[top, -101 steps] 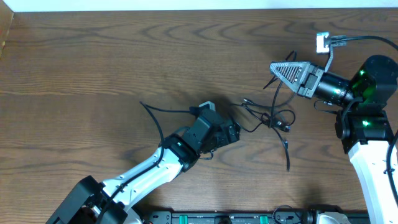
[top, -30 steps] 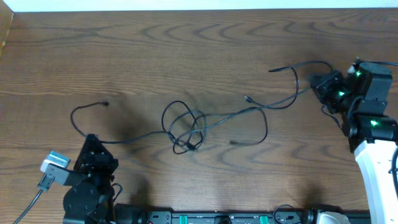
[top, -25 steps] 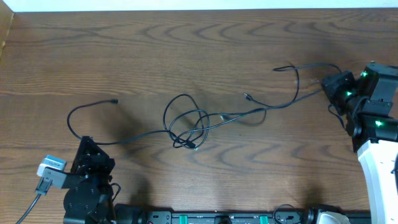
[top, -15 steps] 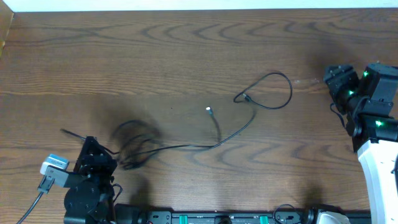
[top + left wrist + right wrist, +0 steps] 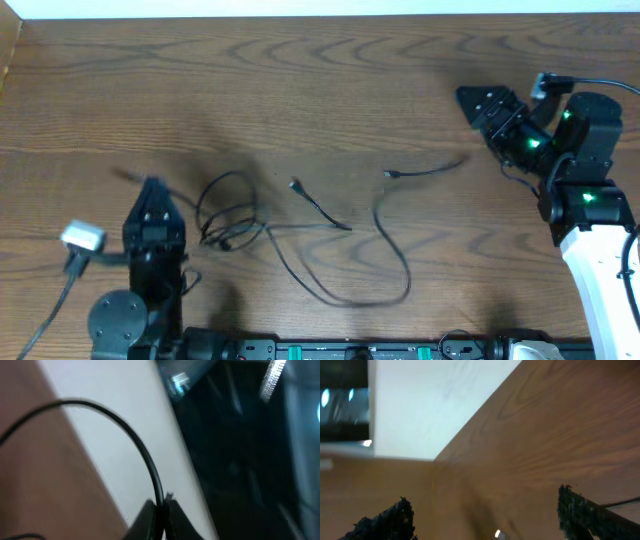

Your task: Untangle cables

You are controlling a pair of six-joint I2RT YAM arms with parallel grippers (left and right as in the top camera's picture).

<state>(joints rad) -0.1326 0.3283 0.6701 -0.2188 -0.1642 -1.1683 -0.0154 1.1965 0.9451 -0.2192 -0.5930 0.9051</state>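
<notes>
Wood table (image 5: 300,90), black cables (image 5: 226,232) sprawled; left pincer (image 5: 161,506) nips one.

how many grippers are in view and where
2. The left gripper sits lower left, shut on one of the cables. The right gripper is at upper right, open, clear of them.

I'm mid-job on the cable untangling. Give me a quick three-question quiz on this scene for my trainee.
1. True or false: the right gripper holds a cable.
2. Which one pinches the black cable? A: left gripper. B: right gripper.
3. Fill in: the looped bunch lies nearer the ____ gripper.

Key: 1 false, its fingers stand apart with nothing between them. 2 A. 3 left.
</notes>
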